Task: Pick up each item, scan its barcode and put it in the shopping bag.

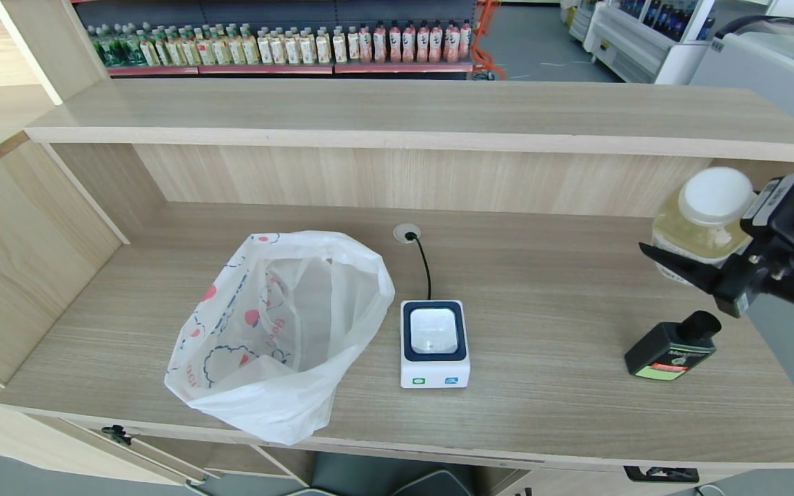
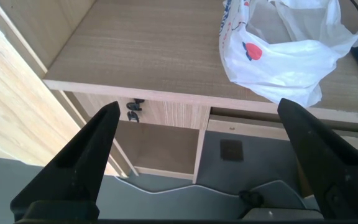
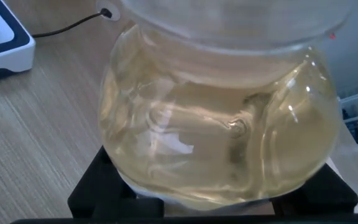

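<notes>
A clear jar [image 1: 704, 220] of pale yellow liquid with a white lid is at the counter's far right. My right gripper [image 1: 688, 262] is shut on it, one black finger [image 1: 676, 267] lying across its near side. In the right wrist view the jar [image 3: 222, 124] sits between both fingers [image 3: 104, 193]; whether it rests on the counter is unclear. A small black bottle [image 1: 673, 344] lies in front of it. The white scanner [image 1: 434, 342] stands mid-counter, with the open white shopping bag [image 1: 280, 331] to its left. My left gripper [image 2: 199, 107] hangs open below the counter's front edge, near the bag [image 2: 278, 56].
A black cable [image 1: 424, 265] runs from the scanner to a grommet [image 1: 406, 233] at the back. A raised wooden ledge [image 1: 424, 114] borders the counter behind and a side panel [image 1: 32, 227] on the left. Bare counter [image 1: 548, 303] lies between scanner and bottle.
</notes>
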You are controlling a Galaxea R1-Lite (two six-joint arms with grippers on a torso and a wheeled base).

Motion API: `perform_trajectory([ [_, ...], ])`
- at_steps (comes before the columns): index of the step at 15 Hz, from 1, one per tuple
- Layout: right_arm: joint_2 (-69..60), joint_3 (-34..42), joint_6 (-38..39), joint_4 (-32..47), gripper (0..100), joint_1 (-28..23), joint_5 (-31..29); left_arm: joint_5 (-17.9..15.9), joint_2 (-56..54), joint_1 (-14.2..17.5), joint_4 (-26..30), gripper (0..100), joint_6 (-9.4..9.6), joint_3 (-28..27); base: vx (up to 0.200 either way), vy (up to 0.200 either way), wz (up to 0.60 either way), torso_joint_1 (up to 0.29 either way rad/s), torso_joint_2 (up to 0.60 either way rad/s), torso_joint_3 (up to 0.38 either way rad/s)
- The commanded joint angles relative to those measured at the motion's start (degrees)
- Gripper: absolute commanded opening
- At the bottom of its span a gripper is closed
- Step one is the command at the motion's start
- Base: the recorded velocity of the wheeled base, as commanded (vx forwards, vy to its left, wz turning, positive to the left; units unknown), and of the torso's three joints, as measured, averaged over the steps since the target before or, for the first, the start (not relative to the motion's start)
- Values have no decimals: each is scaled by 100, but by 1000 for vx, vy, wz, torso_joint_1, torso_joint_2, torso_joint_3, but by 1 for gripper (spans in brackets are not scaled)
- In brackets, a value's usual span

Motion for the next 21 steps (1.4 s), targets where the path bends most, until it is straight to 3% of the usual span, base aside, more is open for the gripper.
perform_trajectory([
  [1,83,-8,70,-104,0,98,3,1,-2,-1,-1,100,-6,0,0,200,0,2,2,7],
  [10,338,54,254,-201,0,538,12,10,-2,-1,-1,100,3,0,0,200,0,5,3,4],
  [13,628,300,334,-570,0,634,381,1,-2,-1,-1,100,3,0,0,0,0,0,0,0],
  [16,1067,652,307,-1414,0,634,900,1,-2,-1,-1,100,3,0,0,0,0,0,0,0],
  [21,1612,792,263,-2152,0,801,1093,1,-2,-1,-1,100,3,0,0,0,0,0,0,0],
])
